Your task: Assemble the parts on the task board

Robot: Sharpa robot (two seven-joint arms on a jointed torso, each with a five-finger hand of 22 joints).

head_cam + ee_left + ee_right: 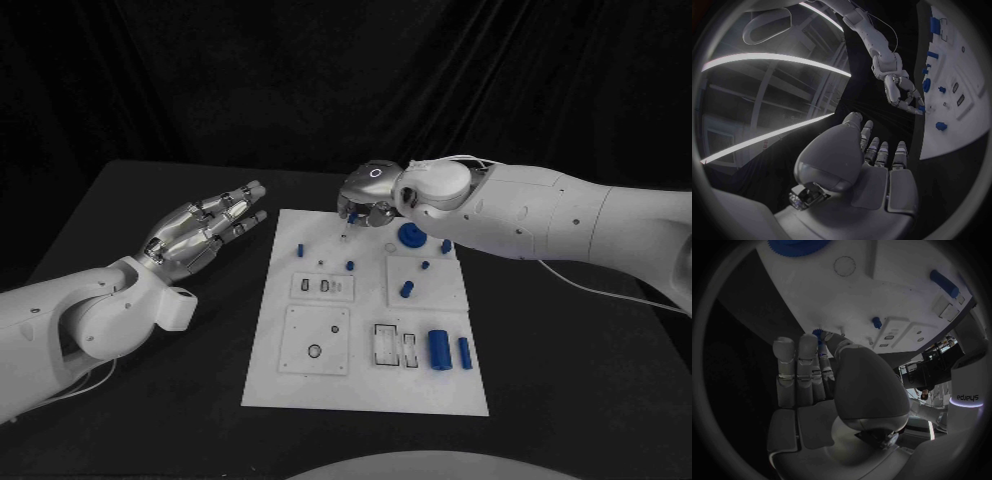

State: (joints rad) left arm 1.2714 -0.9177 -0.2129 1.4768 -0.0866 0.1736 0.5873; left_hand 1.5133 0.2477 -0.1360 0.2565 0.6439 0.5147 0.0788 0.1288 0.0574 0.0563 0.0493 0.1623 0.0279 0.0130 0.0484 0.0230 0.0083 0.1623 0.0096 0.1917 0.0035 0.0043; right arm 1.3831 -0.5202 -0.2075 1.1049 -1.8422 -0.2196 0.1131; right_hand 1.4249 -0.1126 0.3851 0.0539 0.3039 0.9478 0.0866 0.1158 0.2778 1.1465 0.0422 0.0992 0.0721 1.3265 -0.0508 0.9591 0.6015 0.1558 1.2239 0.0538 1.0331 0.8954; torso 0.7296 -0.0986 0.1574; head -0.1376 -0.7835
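The white task board point(368, 395) lies flat in the middle of the black table point(577, 400), with small blue parts scattered over it: a toothed blue gear point(411, 236) near its far edge, short pegs point(351, 266) and two blue cylinders point(440, 349) lying beside slotted insets. The right hand point(369, 197) hangs over the board's far edge next to the gear, fingertips pinching a small blue part point(817, 333). The left hand point(202, 232) hovers off the board's left side with fingers spread and nothing in it, with bare table around it.

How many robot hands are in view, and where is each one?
2. The left silver hand hovers open above the black table, beside the white task board. The right silver hand is over the board's far edge, pinching a small blue part.
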